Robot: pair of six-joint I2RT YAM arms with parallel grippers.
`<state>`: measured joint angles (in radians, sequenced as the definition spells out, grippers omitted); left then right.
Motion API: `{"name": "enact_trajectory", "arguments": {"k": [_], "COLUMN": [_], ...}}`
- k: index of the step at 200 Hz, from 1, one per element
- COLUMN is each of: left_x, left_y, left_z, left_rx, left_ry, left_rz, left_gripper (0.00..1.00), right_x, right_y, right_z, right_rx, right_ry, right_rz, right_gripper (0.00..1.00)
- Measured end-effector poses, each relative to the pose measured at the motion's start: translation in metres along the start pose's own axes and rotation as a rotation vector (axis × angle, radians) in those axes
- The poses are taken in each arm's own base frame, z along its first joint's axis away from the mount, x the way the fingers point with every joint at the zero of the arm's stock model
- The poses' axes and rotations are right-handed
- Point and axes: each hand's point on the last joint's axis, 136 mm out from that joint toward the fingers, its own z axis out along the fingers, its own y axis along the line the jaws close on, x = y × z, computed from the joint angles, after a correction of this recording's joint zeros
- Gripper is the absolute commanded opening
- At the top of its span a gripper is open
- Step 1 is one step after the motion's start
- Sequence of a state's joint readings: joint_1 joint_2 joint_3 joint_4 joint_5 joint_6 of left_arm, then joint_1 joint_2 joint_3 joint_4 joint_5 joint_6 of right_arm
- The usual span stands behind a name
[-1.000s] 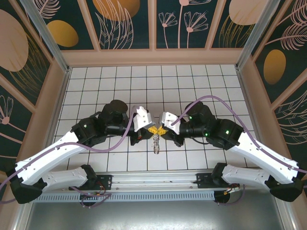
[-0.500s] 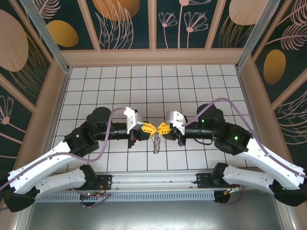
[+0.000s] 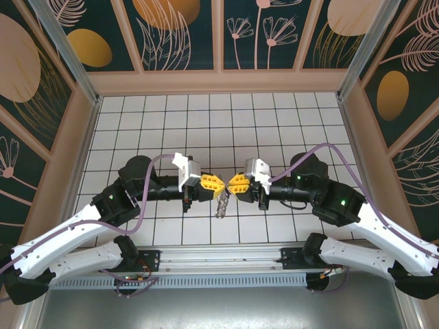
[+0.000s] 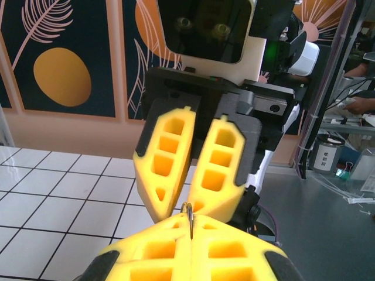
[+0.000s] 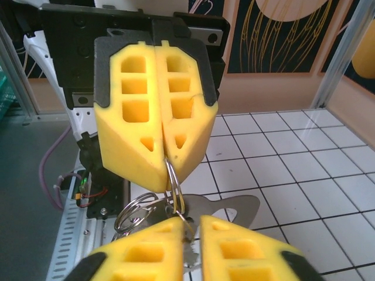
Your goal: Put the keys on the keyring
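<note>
The two arms meet tip to tip over the near middle of the tiled table point(image 3: 274, 123). The left gripper point(image 3: 215, 183) has its yellow fingers point(image 5: 132, 111) pressed flat together, pinching the top of the wire keyring point(image 5: 170, 178) at their tips. The same thin wire stands up from the seam between its fingers in the left wrist view. The right gripper point(image 3: 234, 184) faces it with its jaws a little apart. A narrow gap shows between its fingers point(image 4: 167, 155). The ring's lower part reaches into that gap, and whether they press it cannot be told. The keys point(image 3: 221, 204) hang from the keyring below and between the two tips, flat metal showing behind the right fingers.
</note>
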<state>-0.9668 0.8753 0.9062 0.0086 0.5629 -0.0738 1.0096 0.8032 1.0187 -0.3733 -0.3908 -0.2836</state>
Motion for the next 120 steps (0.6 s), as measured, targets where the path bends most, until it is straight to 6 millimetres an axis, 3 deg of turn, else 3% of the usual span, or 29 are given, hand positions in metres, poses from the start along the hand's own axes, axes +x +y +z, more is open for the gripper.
{"name": "enact_trajectory", "arguments": {"k": [57, 120], "left_x": [-0.004, 0.001], "left_y": [-0.001, 0.0], "left_z": [0.0, 0.002], "left_rx": [0.006, 0.008], "left_ry": [-0.016, -0.023], "left_rz": [-0.003, -0.022], "left_gripper": [0.0, 0.0], "right_x": [0.001, 0.01], "right_y": [0.0, -0.001], "right_z": [0.001, 0.012], "right_rx": [-0.002, -0.018], "right_ry": [0.003, 0.03], "right_rz": [0.007, 0.019], "right_gripper": [0.0, 0.0]}}
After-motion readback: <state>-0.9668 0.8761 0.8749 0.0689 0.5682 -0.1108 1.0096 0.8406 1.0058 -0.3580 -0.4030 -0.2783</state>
